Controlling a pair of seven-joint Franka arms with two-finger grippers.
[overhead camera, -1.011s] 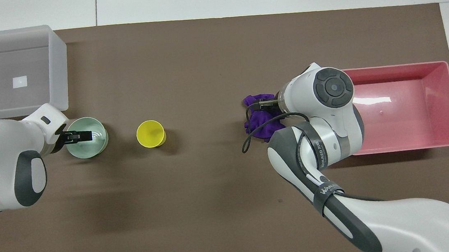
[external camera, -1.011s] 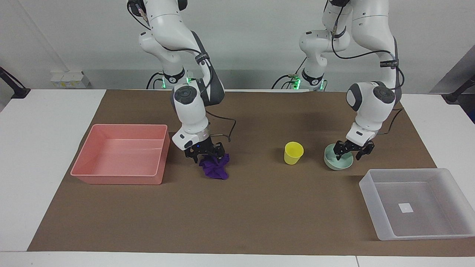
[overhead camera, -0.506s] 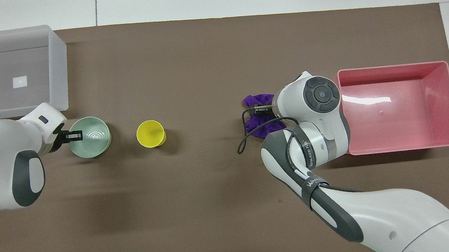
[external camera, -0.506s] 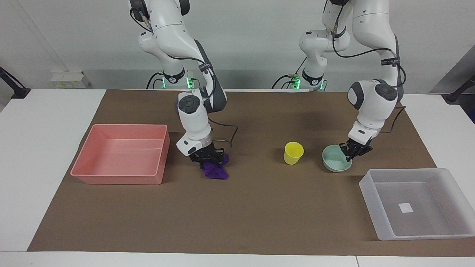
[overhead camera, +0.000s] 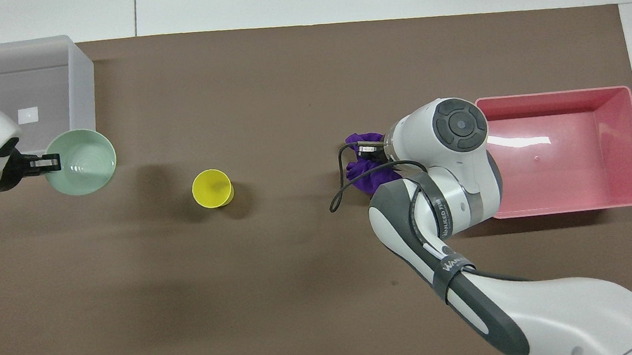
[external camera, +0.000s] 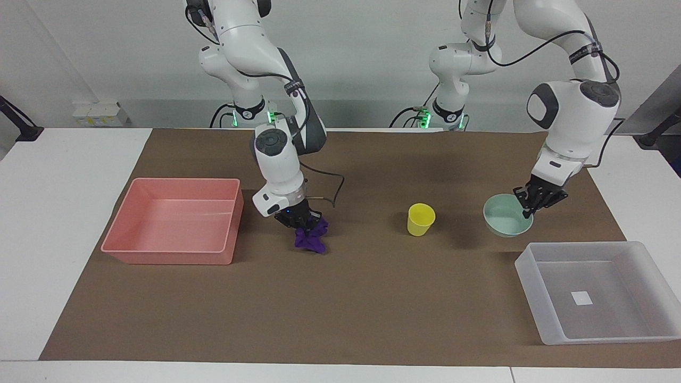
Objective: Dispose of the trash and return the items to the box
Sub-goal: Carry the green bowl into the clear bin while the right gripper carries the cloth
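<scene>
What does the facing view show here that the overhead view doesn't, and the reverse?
Facing view only: both arms' bases.

Overhead view only: the left gripper pinching the bowl's rim, partly over the box.

Both: the right gripper shut on the purple cloth beside the pink tray; the yellow cup untouched.

The cloth wad (external camera: 311, 238) is deep purple. The cup (external camera: 421, 218) at its 3 o'clock in the facing view is plain bright yellow, and the bowl (external camera: 507, 223) is pale mint green. The box (external camera: 601, 291) is translucent white, with a white square sticker (external camera: 581, 298) on its floor. The tray (external camera: 173, 221) is solid pink. The surface (external camera: 64, 239) is white under a brown mat (external camera: 340, 298). Both arms are white with dark grey joints; the left hand (external camera: 533, 202) and right hand (external camera: 299, 219) are black.
</scene>
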